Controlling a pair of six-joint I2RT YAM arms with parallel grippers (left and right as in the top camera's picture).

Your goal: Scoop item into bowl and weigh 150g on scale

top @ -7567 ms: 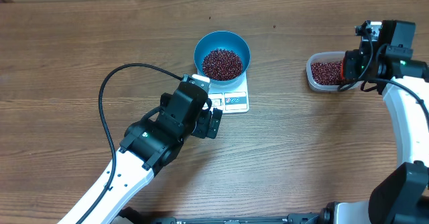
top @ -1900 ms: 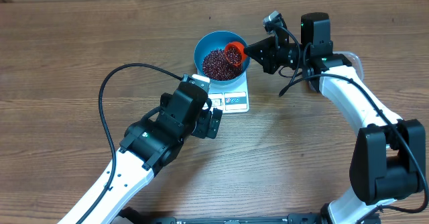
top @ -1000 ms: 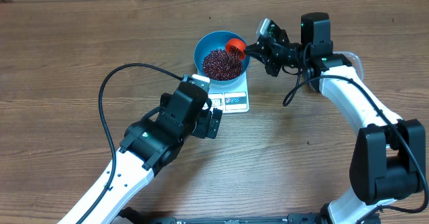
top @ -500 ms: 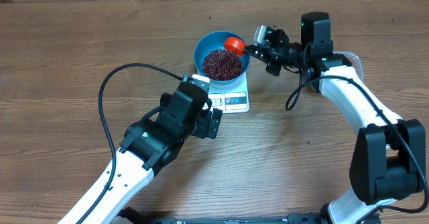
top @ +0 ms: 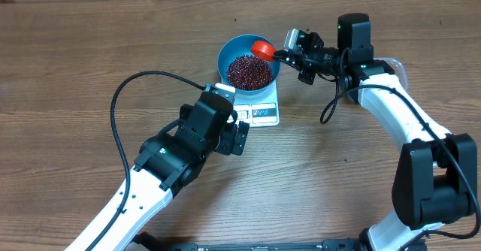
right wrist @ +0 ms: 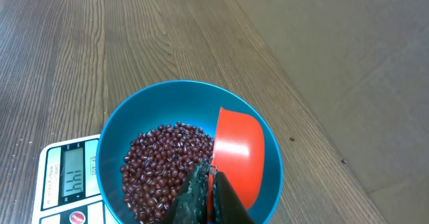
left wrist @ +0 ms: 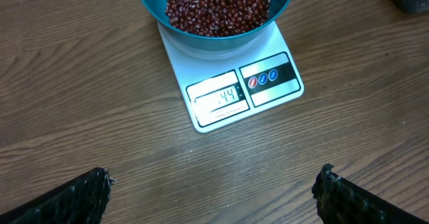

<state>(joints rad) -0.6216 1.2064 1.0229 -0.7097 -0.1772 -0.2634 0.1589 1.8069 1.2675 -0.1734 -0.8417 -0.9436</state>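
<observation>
Now | blue bowl [right wrist: 167, 103]: red-brown beans [right wrist: 161, 163] | orange scoop [right wrist: 238, 153] tilted above

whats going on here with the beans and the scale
The right claw is shut on the handle of an orange scoop, holding it tipped over the blue bowl. The bowl holds a heap of red-brown beans and sits on the white scale, whose display appears to read 144. The left claw hangs open in front of the scale, holding nothing.
</observation>
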